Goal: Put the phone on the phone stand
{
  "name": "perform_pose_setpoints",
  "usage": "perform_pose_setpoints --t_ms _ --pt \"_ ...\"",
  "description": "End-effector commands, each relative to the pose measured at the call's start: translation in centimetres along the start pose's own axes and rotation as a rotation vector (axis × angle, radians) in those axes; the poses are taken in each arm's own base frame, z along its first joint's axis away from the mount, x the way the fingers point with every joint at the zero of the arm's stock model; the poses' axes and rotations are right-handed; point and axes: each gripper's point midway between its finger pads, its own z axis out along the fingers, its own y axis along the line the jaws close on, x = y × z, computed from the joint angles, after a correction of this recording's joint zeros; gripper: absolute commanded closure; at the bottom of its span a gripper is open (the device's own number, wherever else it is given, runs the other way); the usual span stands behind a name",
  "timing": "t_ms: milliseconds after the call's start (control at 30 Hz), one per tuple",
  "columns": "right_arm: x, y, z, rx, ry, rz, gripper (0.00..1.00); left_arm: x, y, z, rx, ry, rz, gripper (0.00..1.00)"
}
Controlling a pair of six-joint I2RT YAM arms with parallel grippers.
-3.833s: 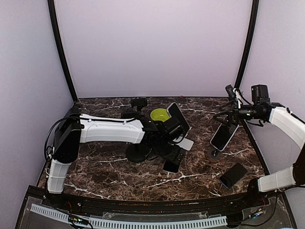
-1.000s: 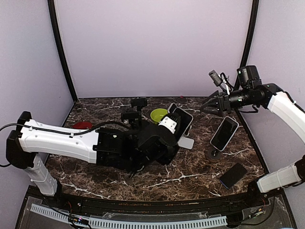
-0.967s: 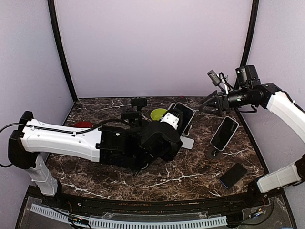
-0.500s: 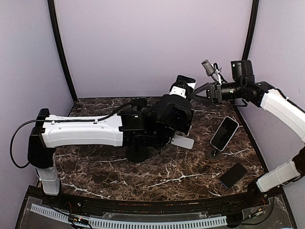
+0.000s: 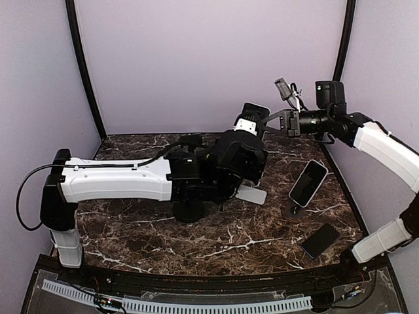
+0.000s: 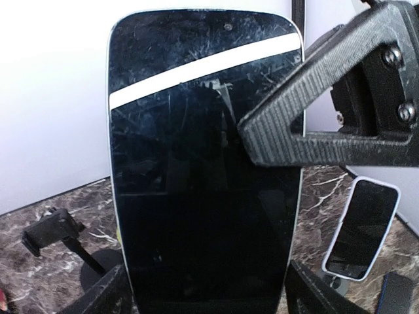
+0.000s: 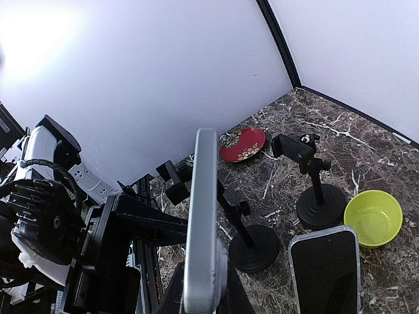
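The phone (image 6: 196, 163) is a slim slab with a black, finely scratched screen, rounded corners and a pale silvery rim. A white streak of reflected light slants across its upper part. It stands upright in the air, high above the back middle of the table (image 5: 131, 229), its screen towards the left wrist camera, well clear of every stand. The left gripper (image 5: 251, 121) is letting go of it low down, one finger by each long edge, the jaws opening. The right gripper (image 5: 268, 123) reaches in from the right at the same height. One ribbed black finger (image 6: 281, 134) of it crosses in front of the screen's right edge, and in the right wrist view the phone shows edge-on in the middle. Whether those jaws press the phone or only straddle it cannot be told. Down on the table an empty stand (image 7: 313, 190) and a second stand (image 7: 252, 245) sit near each other, and to the right a third stand (image 5: 292, 210) bears a second phone (image 5: 308, 183), leaning back.
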Motion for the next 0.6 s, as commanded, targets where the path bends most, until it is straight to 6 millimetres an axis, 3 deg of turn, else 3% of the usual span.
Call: perform_pose_setpoints --t_ms 0,133,200,333,567 --pt "-0.7 1.3 0.1 -0.053 -0.009 -0.087 1.00 -3.9 -0.3 -1.3 0.123 -0.037 -0.107 0.14" --pt "-0.7 1.4 -0.3 -0.015 0.026 -0.174 1.00 -3.8 -0.5 -2.8 0.234 0.022 -0.031 0.04" --pt "-0.7 1.6 -0.6 -0.004 0.048 -0.217 1.00 -3.7 -1.6 -4.3 0.393 0.048 0.012 0.05" --pt "-0.4 2.8 -1.1 -0.040 0.089 -0.317 1.00 -3.3 -1.4 -6.5 0.560 0.090 0.040 0.08" --pt "1.6 3.9 -1.3 -0.121 0.178 -0.383 1.00 -2.2 -0.4 -7.9 0.686 0.215 0.104 0.23"
